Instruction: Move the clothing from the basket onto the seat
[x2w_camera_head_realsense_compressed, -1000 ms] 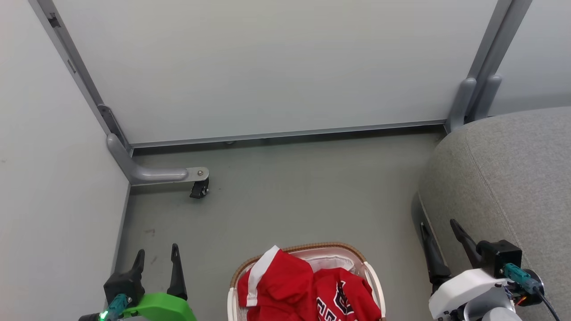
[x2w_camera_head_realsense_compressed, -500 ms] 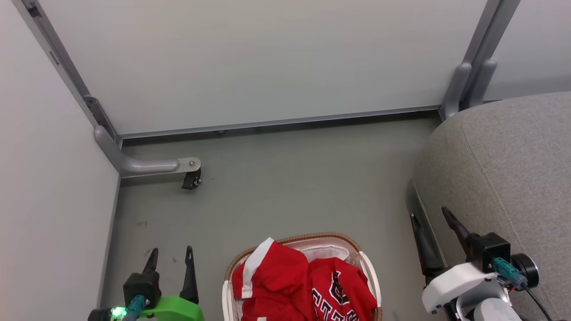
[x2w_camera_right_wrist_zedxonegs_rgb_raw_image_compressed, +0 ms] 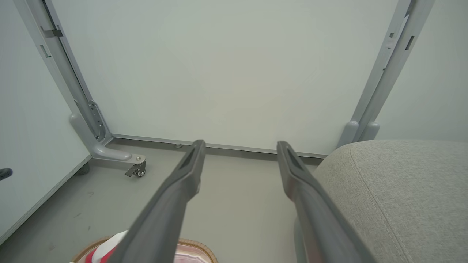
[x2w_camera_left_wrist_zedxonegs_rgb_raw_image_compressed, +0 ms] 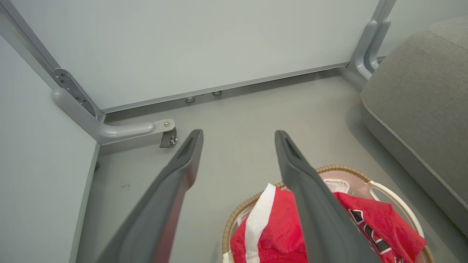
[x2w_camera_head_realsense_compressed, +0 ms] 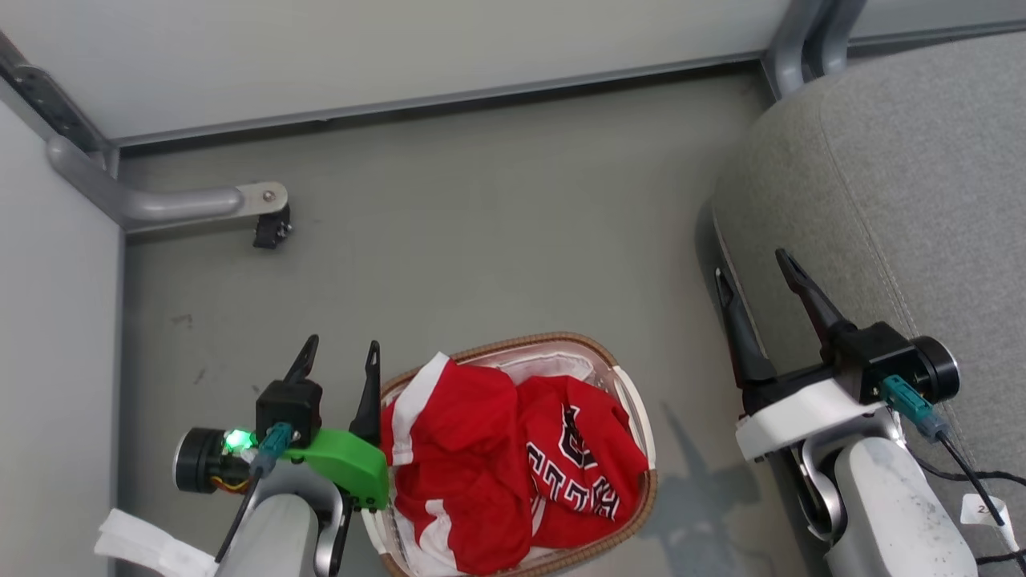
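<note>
The red clothing (x2w_camera_head_realsense_compressed: 497, 457) lies heaped in the white basket (x2w_camera_head_realsense_compressed: 633, 405) with a brown woven rim on the floor. One garment has white trim bands (x2w_camera_head_realsense_compressed: 409, 405), the other black-and-white lettering (x2w_camera_head_realsense_compressed: 561, 473). In the left wrist view the clothing (x2w_camera_left_wrist_zedxonegs_rgb_raw_image_compressed: 278, 230) shows behind my right-hand finger. My left gripper (x2w_camera_head_realsense_compressed: 337, 357) stands open just left of the basket, holding nothing. At the right, the open, unloaded right gripper (x2w_camera_head_realsense_compressed: 753, 264) hovers by the edge of the grey seat (x2w_camera_head_realsense_compressed: 898, 176), which also shows as the seat (x2w_camera_right_wrist_zedxonegs_rgb_raw_image_compressed: 395, 197) in the right wrist view.
Pale partition panels (x2w_camera_head_realsense_compressed: 361, 48) wall off the far side and the left. A grey metal foot with a caster (x2w_camera_head_realsense_compressed: 268, 228) sticks out from the left corner, and another grey post (x2w_camera_head_realsense_compressed: 801, 40) stands by the sofa. Bare grey floor (x2w_camera_head_realsense_compressed: 497, 240) lies beyond the basket.
The head camera has tilted down, so the basket, floor and sofa sit higher in view and more of the arms shows. Both grippers stay open; the clothing lies as before.
</note>
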Controlling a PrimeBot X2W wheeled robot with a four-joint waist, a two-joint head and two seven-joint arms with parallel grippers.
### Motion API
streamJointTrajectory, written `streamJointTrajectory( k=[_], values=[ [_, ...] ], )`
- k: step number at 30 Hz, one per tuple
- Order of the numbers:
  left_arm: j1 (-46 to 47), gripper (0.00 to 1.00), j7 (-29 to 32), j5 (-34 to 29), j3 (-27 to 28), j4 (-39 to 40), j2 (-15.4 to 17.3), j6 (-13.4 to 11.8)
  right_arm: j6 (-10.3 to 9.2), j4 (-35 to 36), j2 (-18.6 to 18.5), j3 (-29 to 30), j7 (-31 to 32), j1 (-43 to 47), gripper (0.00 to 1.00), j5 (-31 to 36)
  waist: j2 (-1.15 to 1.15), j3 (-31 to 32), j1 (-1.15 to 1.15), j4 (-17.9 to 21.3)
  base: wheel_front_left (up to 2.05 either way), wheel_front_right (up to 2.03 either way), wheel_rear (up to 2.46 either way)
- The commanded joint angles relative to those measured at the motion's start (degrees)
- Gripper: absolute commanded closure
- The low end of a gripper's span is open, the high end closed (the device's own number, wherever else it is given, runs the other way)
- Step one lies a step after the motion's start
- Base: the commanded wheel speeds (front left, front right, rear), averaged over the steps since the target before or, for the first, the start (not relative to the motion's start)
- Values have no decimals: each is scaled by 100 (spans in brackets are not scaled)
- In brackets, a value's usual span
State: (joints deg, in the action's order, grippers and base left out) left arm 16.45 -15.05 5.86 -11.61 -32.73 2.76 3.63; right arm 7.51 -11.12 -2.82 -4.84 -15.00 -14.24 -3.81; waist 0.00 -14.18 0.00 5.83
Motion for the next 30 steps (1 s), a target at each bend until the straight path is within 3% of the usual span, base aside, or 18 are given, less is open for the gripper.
streamJointTrajectory(
  k=[1, 13, 30],
  values=[
    [218, 0, -20, -73, -9, -67, 27, 55, -4, 65, -20, -25, -27, -132, 0, -45, 0, -693, 0, 450, 0, 0, 0],
    [1149, 0, -13, -391, -113, -763, 185, 214, -4, 208, -15, -166, -27, -609, 0, -411, 0, -1884, 0, 936, 0, 0, 0],
    [1626, 0, -14, -599, -968, -1739, 260, 372, -4, 268, -17, -326, -27, -883, 0, -632, 0, -2859, 0, 1193, 0, 0, 0]
  ],
)
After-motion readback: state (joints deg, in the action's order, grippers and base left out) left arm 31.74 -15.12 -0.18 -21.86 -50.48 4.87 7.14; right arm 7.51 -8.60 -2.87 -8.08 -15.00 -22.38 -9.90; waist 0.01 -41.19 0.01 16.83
